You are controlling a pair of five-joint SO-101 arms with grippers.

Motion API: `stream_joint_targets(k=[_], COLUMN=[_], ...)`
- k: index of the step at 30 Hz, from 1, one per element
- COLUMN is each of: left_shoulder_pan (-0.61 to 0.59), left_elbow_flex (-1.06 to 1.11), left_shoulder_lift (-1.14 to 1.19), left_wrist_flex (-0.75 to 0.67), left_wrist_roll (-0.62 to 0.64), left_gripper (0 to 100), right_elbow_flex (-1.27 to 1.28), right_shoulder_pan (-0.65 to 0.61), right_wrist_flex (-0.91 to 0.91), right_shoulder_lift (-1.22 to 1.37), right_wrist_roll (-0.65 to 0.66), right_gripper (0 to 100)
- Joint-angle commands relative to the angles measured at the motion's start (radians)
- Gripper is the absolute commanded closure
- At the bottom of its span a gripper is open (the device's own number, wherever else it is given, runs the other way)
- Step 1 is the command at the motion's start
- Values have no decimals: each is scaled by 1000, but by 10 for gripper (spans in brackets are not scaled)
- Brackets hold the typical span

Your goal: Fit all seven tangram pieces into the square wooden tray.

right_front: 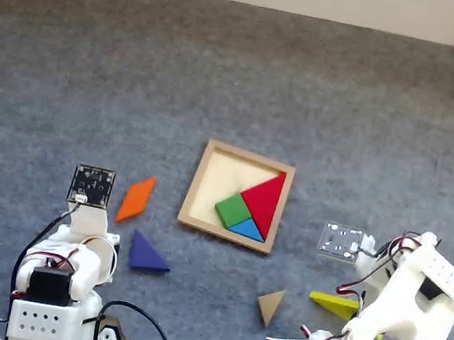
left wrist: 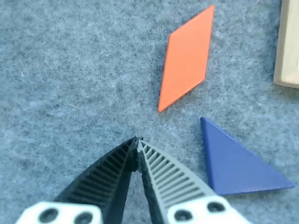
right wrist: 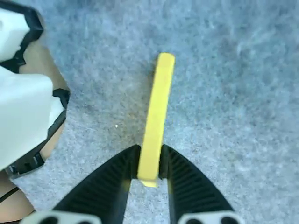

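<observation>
The square wooden tray (right_front: 250, 157) lies mid-table and holds a red triangle (right_front: 264, 200), a green square (right_front: 233, 210) and a small blue triangle (right_front: 248, 229). Left of it lie an orange parallelogram (right_front: 136, 198) and a dark blue triangle (right_front: 147, 255). My left gripper (left wrist: 137, 142) is shut and empty above the carpet, just short of the orange parallelogram (left wrist: 186, 58) and beside the dark blue triangle (left wrist: 236, 163). My right gripper (right wrist: 149, 156) is shut on a yellow piece (right wrist: 157, 112), held on edge. That yellow piece (right_front: 331, 303) is right of a tan triangle (right_front: 270, 305).
Grey carpet covers the table. The tray's corner (left wrist: 287, 46) shows in the left wrist view. The right arm's white base and cables (right wrist: 23, 93) sit close beside the yellow piece. Both arm bases stand at the near edge.
</observation>
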Motion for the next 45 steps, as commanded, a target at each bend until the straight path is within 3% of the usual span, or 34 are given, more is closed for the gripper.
stream_joint_targets(k=[1,8,18,26,33,45], left_shoulder_pan=[-13,-13,-13,-13,-13,-13], left_elbow_flex=[19,19,19,19,19,19], left_shoulder_lift=[-42,-42,-42,-42,-42,-42], left_wrist_flex=[3,3,3,3,3,3], left_wrist_roll=[8,8,8,8,8,8], left_gripper=[993,993,993,993,993,993], right_elbow_flex=[-53,-70,-237,-363,-375,-133], right_shoulder_pan=[12,-7,-225,-476,-679,-897], right_wrist_flex=[10,15,19,4,-294,-883], right_shoulder_lift=[-10,-15,-15,-13,-2,-1], right_wrist_roll=[-9,-66,-446,-778,-933,-937], right_gripper=[971,993,993,993,993,993])
